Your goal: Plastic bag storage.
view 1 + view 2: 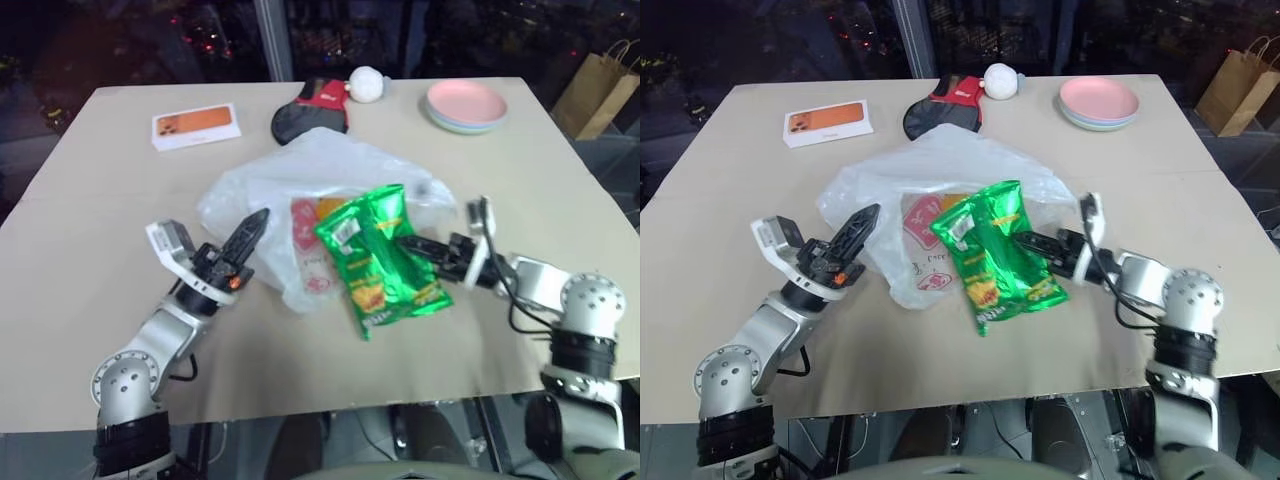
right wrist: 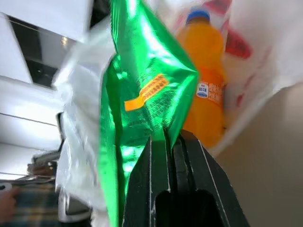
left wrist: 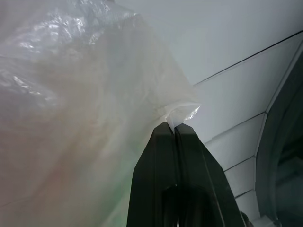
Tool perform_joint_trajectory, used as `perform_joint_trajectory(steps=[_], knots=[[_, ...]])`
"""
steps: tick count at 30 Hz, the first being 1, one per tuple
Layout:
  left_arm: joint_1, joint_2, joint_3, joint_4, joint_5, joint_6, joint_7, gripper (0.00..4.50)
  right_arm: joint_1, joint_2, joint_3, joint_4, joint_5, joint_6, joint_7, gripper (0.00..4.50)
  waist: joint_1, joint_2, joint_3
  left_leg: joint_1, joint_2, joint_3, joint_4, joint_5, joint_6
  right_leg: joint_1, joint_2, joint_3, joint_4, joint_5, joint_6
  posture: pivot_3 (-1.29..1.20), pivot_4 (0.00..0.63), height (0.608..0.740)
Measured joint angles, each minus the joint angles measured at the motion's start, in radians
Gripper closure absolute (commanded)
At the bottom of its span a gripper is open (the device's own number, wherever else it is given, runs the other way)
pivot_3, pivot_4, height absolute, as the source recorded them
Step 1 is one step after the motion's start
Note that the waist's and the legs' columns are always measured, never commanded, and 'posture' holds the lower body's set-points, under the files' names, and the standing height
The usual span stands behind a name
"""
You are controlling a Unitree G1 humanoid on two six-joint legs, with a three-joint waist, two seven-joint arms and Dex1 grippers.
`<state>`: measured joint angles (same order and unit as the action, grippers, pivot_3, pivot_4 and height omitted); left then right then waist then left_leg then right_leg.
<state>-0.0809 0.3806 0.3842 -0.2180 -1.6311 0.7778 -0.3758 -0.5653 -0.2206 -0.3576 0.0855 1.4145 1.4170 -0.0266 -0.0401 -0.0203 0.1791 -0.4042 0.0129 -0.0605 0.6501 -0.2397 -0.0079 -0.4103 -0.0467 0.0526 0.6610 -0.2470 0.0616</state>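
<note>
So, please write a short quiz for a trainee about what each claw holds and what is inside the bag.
1. True or false: the left claw is shut on the plastic bag.
2. What does the right claw hold? A) pink plate B) green snack packet C) phone box
3. Fill in: inside the bag stands an orange ____ with a blue cap.

Key: 1 true; 2 B; 3 bottle.

Green snack packet (image 1: 381,262), pink plates (image 1: 465,104)
</note>
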Motion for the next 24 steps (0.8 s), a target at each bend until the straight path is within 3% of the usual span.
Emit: perform_joint_trajectory(steps=[10, 18, 24], knots=[[-0.001, 0.0, -0.002, -0.006, 0.018, -0.002, -0.018, 4.5, -0.023, -0.039, 0.113, 0.111, 0.278, 0.014, -0.293, 4.4, -0.004, 0.0, 0.0, -0.005, 0.0, -0.001, 0.0, 0.0, 0.0, -0.004, -0.001, -0.002, -0.002, 0.0, 0.0, 0.0, 0.15, 0.74], [0.018, -0.014, -0.02, -0.036, 0.027, 0.002, -0.031, 4.5, -0.157, 0.005, 0.163, 0.207, 0.395, -0.152, -0.485, 4.4, -0.004, 0.0, 0.0, -0.005, 0.0, -0.001, 0.001, 0.0, 0.0, -0.004, 0.0, -0.002, -0.001, 0.0, 0.0, 0.0, 0.15, 0.74], [0.025, -0.013, -0.033, -0.045, 0.039, 0.003, -0.045, 4.5, -0.207, 0.06, 0.158, 0.272, 0.4, -0.271, -0.63, 4.4, -0.002, 0.0, 0.0, -0.008, 0.0, -0.002, 0.001, 0.0, 0.0, -0.006, -0.001, -0.002, -0.001, 0.0, 0.0, 0.0, 0.15, 0.74]])
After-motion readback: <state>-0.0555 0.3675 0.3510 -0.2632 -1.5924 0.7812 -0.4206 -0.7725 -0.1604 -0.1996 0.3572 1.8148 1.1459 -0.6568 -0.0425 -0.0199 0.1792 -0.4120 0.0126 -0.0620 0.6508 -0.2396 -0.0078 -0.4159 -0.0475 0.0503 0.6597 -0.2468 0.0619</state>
